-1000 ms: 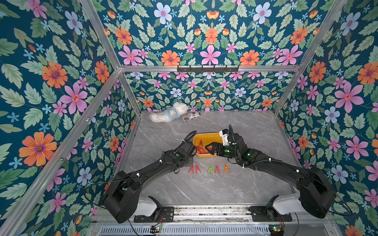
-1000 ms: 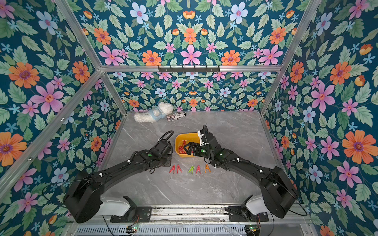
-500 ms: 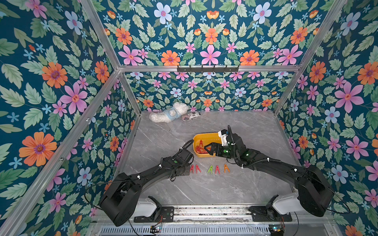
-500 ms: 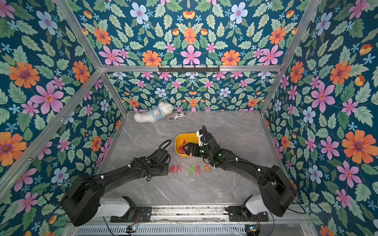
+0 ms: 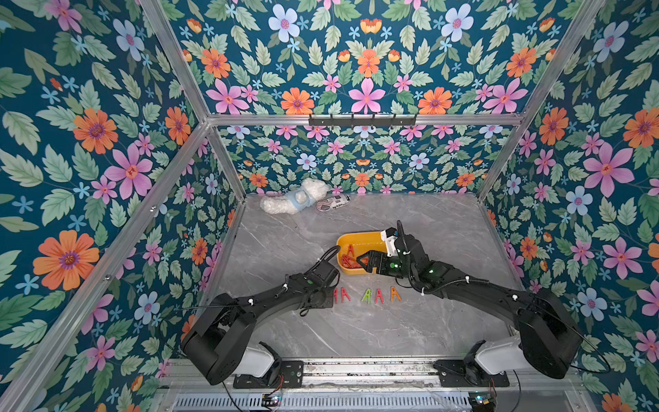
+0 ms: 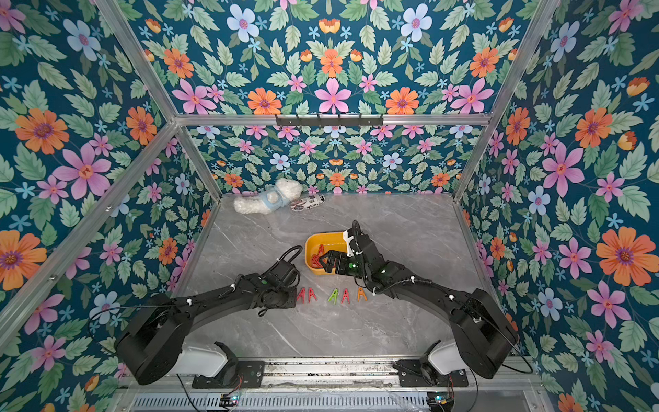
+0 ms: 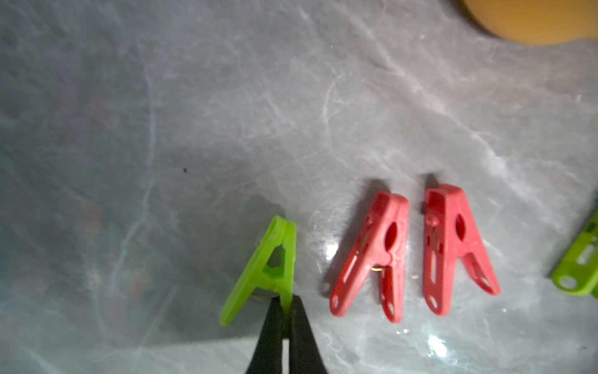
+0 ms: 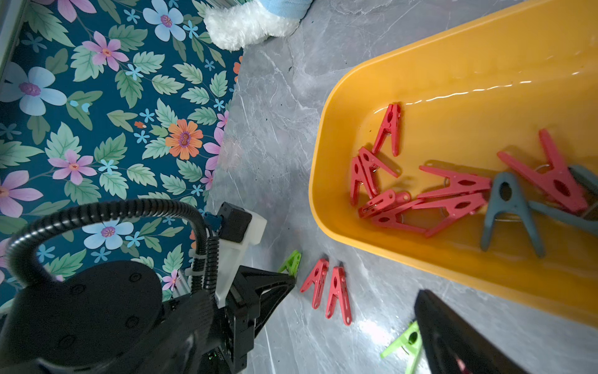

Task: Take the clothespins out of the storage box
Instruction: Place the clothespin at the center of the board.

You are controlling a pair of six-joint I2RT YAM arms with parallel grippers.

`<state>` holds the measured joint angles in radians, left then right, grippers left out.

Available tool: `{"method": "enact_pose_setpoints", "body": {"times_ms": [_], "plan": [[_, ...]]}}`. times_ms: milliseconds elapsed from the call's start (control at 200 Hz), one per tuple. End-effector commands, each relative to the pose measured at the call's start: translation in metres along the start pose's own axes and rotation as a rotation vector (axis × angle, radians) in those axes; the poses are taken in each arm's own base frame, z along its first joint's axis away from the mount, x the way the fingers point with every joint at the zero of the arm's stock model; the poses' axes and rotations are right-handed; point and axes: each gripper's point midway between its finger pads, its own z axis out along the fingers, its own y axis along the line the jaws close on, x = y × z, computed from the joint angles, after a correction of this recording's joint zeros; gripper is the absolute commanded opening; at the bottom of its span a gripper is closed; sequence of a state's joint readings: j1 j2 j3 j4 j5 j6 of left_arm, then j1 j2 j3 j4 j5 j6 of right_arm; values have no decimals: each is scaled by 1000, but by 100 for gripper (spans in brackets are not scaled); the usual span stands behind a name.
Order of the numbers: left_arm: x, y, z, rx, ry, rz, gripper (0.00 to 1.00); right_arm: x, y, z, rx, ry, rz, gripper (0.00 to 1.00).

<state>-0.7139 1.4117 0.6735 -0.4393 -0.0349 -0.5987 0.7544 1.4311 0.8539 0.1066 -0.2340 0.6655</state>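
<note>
Left gripper (image 7: 286, 309) pinches green clothespin (image 7: 268, 259) beside 2 red pins (image 7: 449, 252); right gripper (image 5: 361, 264) gapes over yellow box (image 5: 365, 238)

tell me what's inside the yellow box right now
Red clothespins heaped with at least one grey clothespin on the yellow box floor. The right gripper hides part of it in both top views.

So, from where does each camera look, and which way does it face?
Top views: high at the front, facing down toward the back wall; the left arm and right arm show whole, over the table, yellow box and row of clothespins.
Left wrist: low over the table, facing along the left gripper, shut on a green clothespin.
Right wrist: above the box, facing into it; one finger of the open right gripper shows, plus the left arm.
Shared: both wrist views show two red clothespins beside the green one.
</note>
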Motion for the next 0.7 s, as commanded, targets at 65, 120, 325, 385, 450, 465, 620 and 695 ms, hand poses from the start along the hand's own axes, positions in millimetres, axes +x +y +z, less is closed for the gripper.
{"method": "enact_pose_setpoints", "body": {"times_ms": [65, 120, 325, 385, 450, 465, 620, 695], "plan": [[-1, -1, 1, 5, -2, -14, 18, -7, 5, -1, -16, -30, 5, 99], [-1, -1, 1, 4, -4, -14, 20, -7, 4, 0, -11, -28, 2, 99], [-7, -1, -8, -2, -28, -19, 26, -13, 0, 5, 34, -31, -24, 99], [-11, 0, -12, -7, -41, -21, 29, -16, -5, 8, 72, -37, -35, 99], [-17, -1, -20, -3, -66, -26, 34, -20, -8, 11, 107, -39, -55, 99], [-19, -1, -21, -3, -73, -28, 35, -22, -9, 12, 113, -39, -59, 99], [-37, -5, -41, 13, -144, -49, 51, -33, -18, 24, 202, -35, -103, 99], [-46, -8, -51, 26, -176, -56, 65, -36, -22, 30, 234, -34, -121, 99]]}}
